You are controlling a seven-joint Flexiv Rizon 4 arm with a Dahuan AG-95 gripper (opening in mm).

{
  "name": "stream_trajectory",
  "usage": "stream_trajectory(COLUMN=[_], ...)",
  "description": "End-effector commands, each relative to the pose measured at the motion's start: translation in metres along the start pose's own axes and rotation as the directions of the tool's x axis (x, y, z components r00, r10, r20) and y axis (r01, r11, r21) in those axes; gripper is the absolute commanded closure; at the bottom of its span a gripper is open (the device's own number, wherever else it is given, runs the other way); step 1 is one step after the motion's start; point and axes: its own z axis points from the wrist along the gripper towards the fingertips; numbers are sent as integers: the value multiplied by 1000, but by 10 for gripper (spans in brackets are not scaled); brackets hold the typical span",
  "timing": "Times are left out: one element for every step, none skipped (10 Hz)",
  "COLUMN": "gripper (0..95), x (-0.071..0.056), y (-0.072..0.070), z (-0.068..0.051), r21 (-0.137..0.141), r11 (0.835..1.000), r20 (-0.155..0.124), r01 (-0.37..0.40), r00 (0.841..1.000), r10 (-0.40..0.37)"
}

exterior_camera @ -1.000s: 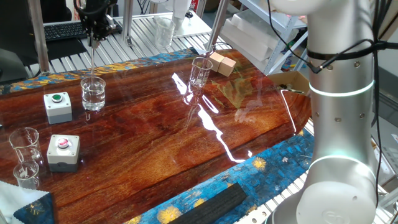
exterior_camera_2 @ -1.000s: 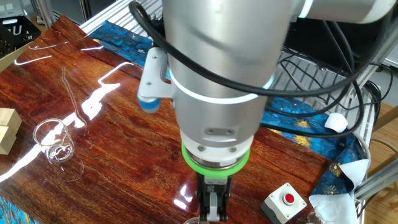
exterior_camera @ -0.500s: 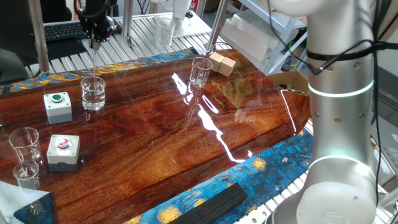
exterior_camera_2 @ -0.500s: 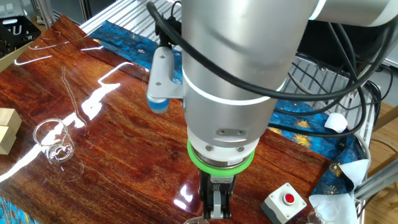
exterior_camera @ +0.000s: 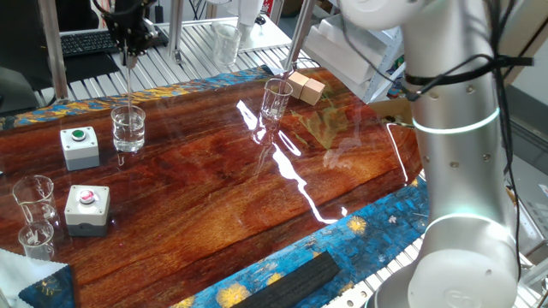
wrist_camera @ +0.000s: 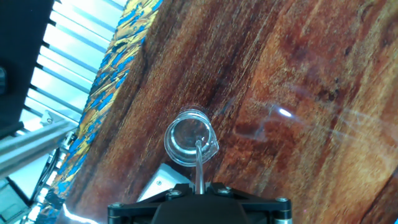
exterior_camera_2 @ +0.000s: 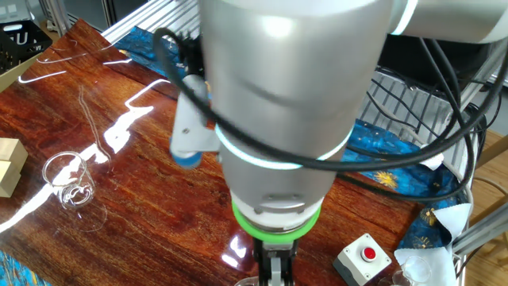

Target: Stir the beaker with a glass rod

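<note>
From one fixed view, your gripper (exterior_camera: 128, 53) at the far left has barely shifted over the last second; only the arm's near joints have swung. The glass rod (exterior_camera: 128, 84) hangs upright into the beaker (exterior_camera: 128, 128), so stirring looks under way.

The other fixed view hides both.

In the hand view, the jaws pinch the rod (wrist_camera: 199, 163), its tip inside the beaker (wrist_camera: 189, 138).

Glossy wooden tabletop (exterior_camera: 223, 180), blue patterned cloth (exterior_camera: 282, 265), slatted metal bench (exterior_camera: 214, 38)
</note>
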Motion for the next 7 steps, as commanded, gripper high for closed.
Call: stream_trajectory(gripper=[950,950,950,950,950,950,950], x=[1,1,1,0,-1,-1,-2], y=[-4,-4,-4,-3,-2,-1,-1], z=[3,3,3,2,2,2,2], r21=[-73,-78,-80,-88,-84,-83,-74], r11=[995,994,993,993,994,994,996], r20=[-31,-33,-27,-1,47,72,103], r01=[-70,-79,-82,-84,-75,-69,-56], r00=[997,996,996,996,996,995,993], r10=[68,77,80,84,80,75,64])
